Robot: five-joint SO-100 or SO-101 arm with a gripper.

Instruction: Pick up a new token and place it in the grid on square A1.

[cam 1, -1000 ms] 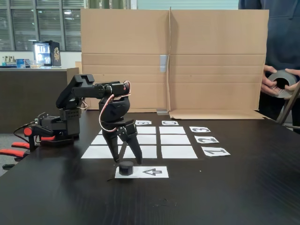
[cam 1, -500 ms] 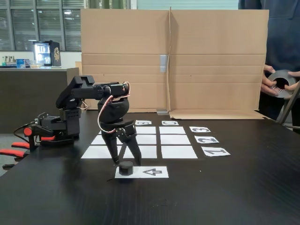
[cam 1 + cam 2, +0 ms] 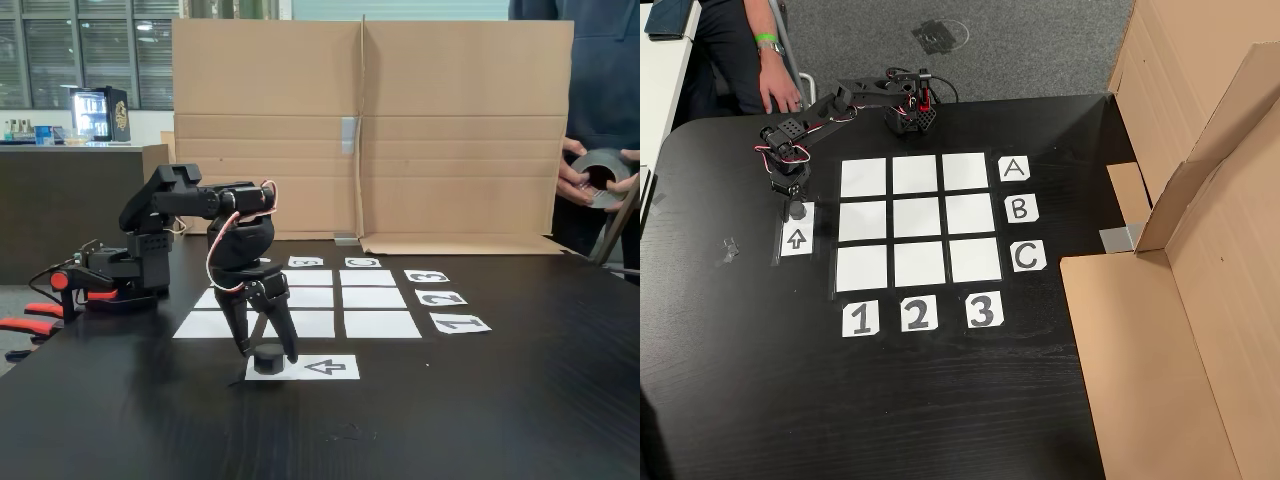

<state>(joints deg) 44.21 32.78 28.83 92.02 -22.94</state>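
Note:
The token (image 3: 268, 361) is a small black puck on the blank end of the white arrow strip (image 3: 325, 367), in front of the grid (image 3: 372, 297). My gripper (image 3: 268, 354) points down over it, open, one finger on each side of the puck and low around it. In the other view the token (image 3: 797, 212) sits just below the gripper (image 3: 796, 202) on the arrow strip (image 3: 797, 240). Square A1 (image 3: 864, 178) is the corner cell of the grid (image 3: 919, 221) nearest the token, bare; in the fixed view square A1 (image 3: 203, 325) is the near-left cell.
A tall cardboard wall (image 3: 370, 130) stands behind the grid. A person at the right edge holds a grey tape roll (image 3: 598, 178). The arm's base (image 3: 120, 275) sits at the left with red-handled tools beside it. A person's arm (image 3: 765, 70) is near the base (image 3: 910, 105).
The gripper has come down, from just above the token to straddling it with its fingertips near the table. The token has not moved.

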